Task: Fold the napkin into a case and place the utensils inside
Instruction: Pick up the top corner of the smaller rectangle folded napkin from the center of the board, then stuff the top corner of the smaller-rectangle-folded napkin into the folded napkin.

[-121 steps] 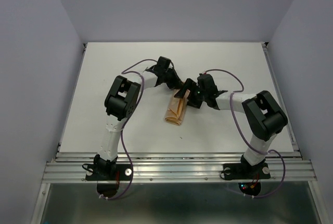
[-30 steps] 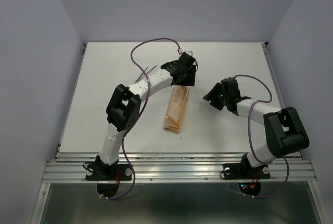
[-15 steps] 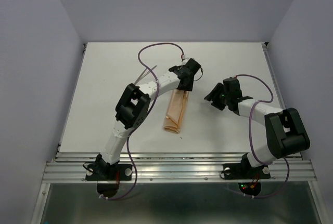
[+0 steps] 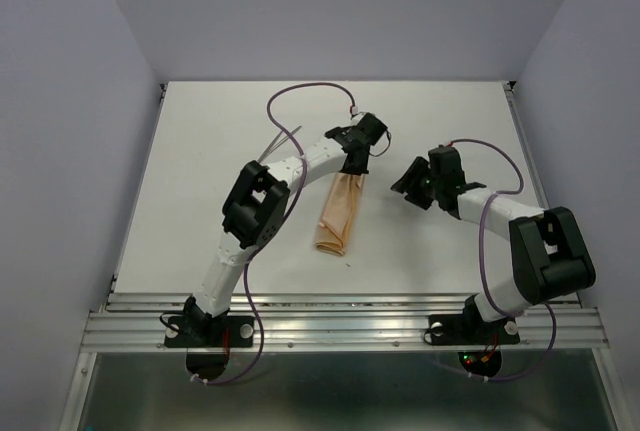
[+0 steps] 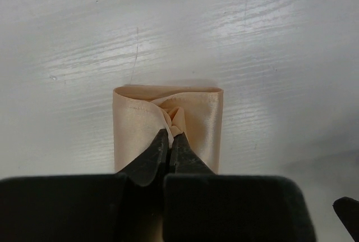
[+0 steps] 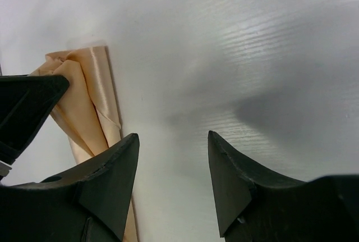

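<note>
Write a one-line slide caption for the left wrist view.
Left tool shut, pinching a bunched fold of the peach napkin on the white table.

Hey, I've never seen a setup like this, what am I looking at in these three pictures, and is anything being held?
These are two robot arms bolted to the near edge of a white table. The wide picture comes from a camera above and behind them. The other two come from small cameras, one on each wrist. On the table lies a peach napkin, folded into a narrow strip. The left gripper is shut, pinching a fold at the napkin's far end. The right gripper is open beside the napkin and holds nothing.
</note>
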